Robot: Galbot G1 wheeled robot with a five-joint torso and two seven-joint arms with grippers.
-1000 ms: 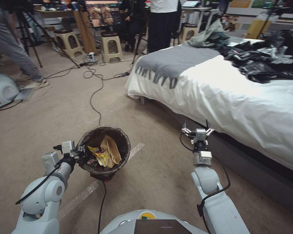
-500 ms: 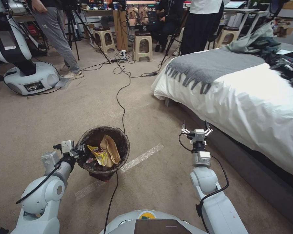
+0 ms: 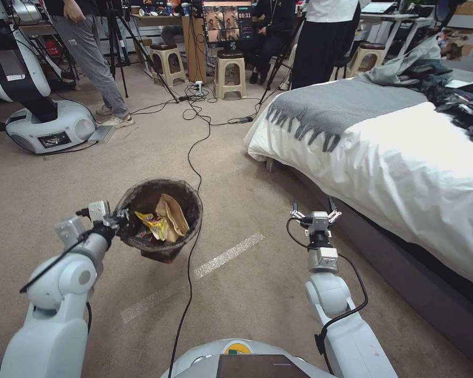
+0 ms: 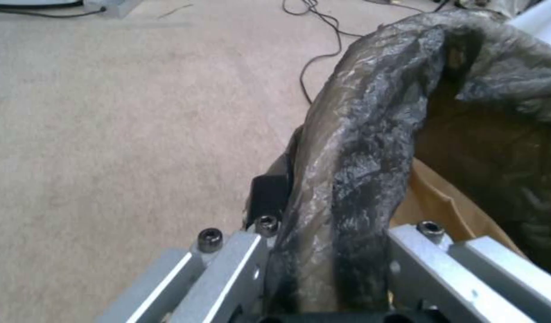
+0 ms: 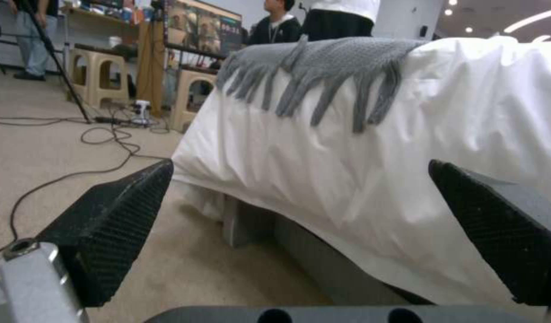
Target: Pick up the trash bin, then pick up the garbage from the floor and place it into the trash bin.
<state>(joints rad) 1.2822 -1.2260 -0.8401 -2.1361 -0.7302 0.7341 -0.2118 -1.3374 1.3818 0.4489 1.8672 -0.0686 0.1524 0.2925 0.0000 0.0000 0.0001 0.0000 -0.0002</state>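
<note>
The trash bin (image 3: 157, 181), lined with a dark bag, hangs just above the floor (image 3: 257, 304) in front of me on the left. My left gripper (image 3: 122, 220) is shut on its near rim; the left wrist view shows the bagged rim (image 4: 359, 148) pinched between the metal fingers (image 4: 239, 260) of the left gripper (image 4: 329, 269). Garbage lies inside: a yellow wrapper (image 3: 151, 223) and brown paper (image 3: 174, 212). My right gripper (image 3: 312, 206) is held out over the carpet beside the bed, open and holding nothing, and its black pads (image 5: 108, 224) stand wide apart.
A bed (image 3: 404, 168) with white sheet and grey throw fills the right side. A black cable (image 3: 186, 294) runs along the carpet under the bin, crossing a pale tape strip (image 3: 226, 256). Another robot base (image 3: 47, 128), stools and standing people are at the back.
The camera first swung round, shifting the whole scene. Since then my left arm has carried the bin a little up and to the left. The right gripper stays open and barely moves.
</note>
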